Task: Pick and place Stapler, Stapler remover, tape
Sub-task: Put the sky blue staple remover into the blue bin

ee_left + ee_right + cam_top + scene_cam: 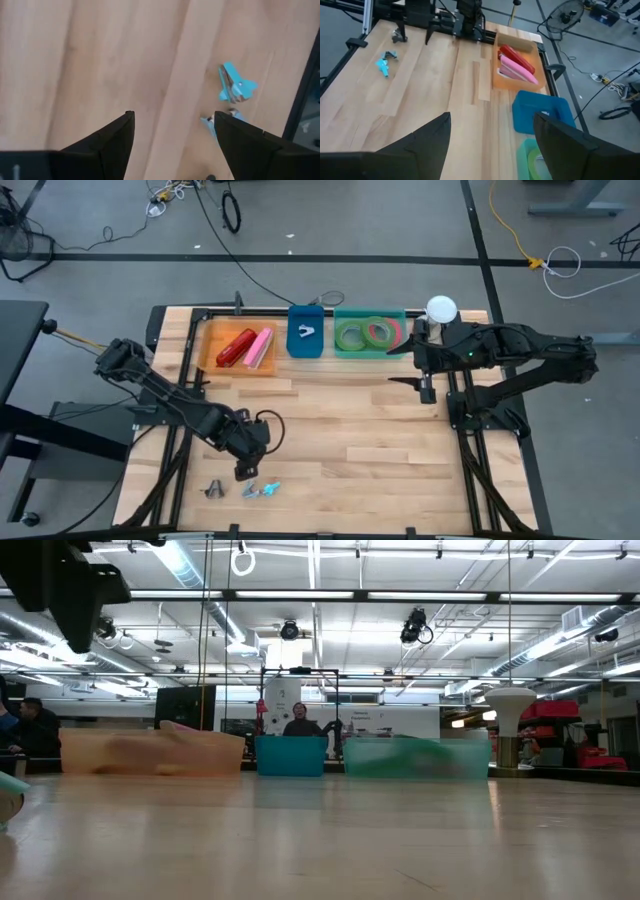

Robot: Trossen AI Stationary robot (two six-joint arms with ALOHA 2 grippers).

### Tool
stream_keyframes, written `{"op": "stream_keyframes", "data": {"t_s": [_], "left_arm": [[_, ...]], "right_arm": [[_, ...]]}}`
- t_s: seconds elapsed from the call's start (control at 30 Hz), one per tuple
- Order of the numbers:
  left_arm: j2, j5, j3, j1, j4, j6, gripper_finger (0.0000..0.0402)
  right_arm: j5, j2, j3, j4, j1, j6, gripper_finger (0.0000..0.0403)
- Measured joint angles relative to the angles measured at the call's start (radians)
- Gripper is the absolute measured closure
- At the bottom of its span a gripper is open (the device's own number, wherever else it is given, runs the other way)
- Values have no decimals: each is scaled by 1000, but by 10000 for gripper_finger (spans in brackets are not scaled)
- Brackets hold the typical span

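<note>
- Pale wooden planks of the table (330,450) run under both my arms, with 3 bins lined up along the far edge.
- Leftmost, the orange bin (212,350) holds a red stapler (235,347) and a pink stapler (260,348) side by side.
- My left gripper (243,470) hangs low at the near left, fingers spread apart and holding nothing.
- Just beside it toward the near edge lie 2 blue staple removers (262,490), and a grey staple remover (213,490) sits a little further left.
- In the left wrist view the upper blue remover (235,84) lies clear of my right-hand finger (245,145), its long axis slanting across the plank seam; the second is partly hidden behind that finger.
- I judge the left arm far nearer, needing a short shift sideways.
- The blue bin (305,345) holds 1 pale remover (306,333).
- The green bin (345,350) holds the tape (365,334).
- My right gripper (428,388) waits beside the green bin, fingers apart, empty.
</note>
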Motion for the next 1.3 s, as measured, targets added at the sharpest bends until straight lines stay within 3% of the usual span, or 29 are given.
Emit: {"op": "stream_keyframes", "data": {"t_s": [0.6,1.3], "left_arm": [[3,77,-302,-148,482,-279,163],[133,99,-306,-215,563,-366,164]], "right_arm": [[1,0,0,-13,0,0,121],[1,1,0,-19,0,0,121]]}}
